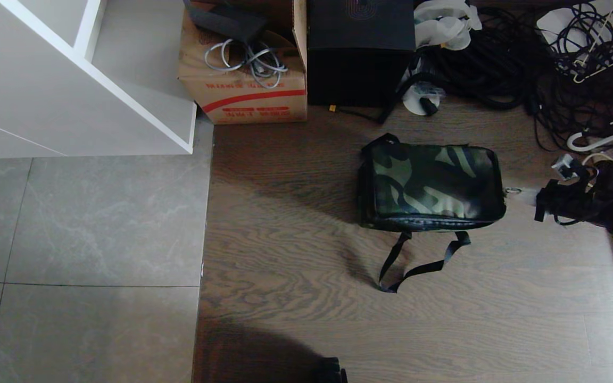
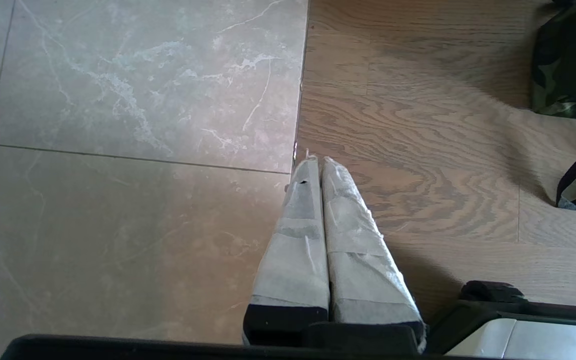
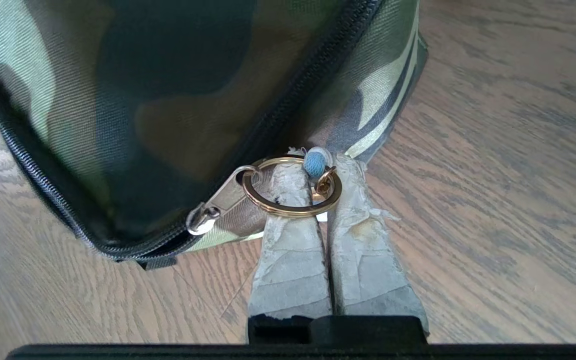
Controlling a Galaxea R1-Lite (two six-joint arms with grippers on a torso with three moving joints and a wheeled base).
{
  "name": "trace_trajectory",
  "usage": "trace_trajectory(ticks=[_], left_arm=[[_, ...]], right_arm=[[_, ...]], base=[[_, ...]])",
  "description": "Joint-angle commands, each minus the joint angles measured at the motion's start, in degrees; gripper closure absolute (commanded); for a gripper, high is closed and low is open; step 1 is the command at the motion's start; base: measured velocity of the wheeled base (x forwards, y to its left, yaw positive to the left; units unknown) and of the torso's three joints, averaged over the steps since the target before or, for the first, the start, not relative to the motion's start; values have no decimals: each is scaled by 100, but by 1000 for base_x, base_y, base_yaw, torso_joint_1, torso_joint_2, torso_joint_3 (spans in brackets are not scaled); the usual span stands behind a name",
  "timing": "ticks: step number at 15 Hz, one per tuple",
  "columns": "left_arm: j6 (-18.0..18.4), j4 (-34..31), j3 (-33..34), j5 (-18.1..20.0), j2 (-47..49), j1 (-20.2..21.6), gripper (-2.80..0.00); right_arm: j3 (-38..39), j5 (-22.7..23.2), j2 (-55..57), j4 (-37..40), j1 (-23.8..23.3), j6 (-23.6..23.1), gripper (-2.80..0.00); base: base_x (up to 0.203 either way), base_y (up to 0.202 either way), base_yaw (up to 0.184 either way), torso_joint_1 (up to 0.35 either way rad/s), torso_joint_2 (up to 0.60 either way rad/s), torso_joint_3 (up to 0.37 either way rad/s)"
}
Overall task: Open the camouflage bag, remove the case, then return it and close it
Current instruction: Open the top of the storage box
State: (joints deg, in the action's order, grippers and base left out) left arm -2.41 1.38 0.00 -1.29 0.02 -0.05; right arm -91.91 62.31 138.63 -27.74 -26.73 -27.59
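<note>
Camouflage fabric bag (image 1: 431, 183) sits partly unzipped; my right gripper (image 3: 325, 167) is clamped on its gold pull ring (image 3: 290, 187). I judge the thin ring could slip free.

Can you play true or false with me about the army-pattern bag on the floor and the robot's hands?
1. The camouflage bag lies on the wooden floor. True.
2. The bag's lid is open. False: it lies down, only partly unzipped.
3. The right gripper has its fingers shut at the gold ring on the zipper. True.
4. The left gripper holds the black strap. False: it hangs shut and empty, away from the bag.
</note>
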Motion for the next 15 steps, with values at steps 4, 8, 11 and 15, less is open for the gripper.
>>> trace_trajectory(ticks=[4, 8, 11, 15], left_arm=[[-5, 3, 45, 3, -2, 5, 0], [-5, 3, 44, -2, -2, 3, 0], [-5, 3, 53, -3, -2, -4, 0], [-5, 3, 53, -3, -2, 5, 0]], right_arm=[[-514, 35, 200, 138, -7, 75, 0], [-534, -22, 187, 244, -51, 157, -280], [-373, 0, 152, 297, -173, 115, -280], [299, 35, -108, 350, -428, -41, -280]], base=[[0, 0, 0, 0, 0, 0], [0, 0, 0, 0, 0, 0], [0, 0, 0, 0, 0, 0], [0, 0, 0, 0, 0, 0]])
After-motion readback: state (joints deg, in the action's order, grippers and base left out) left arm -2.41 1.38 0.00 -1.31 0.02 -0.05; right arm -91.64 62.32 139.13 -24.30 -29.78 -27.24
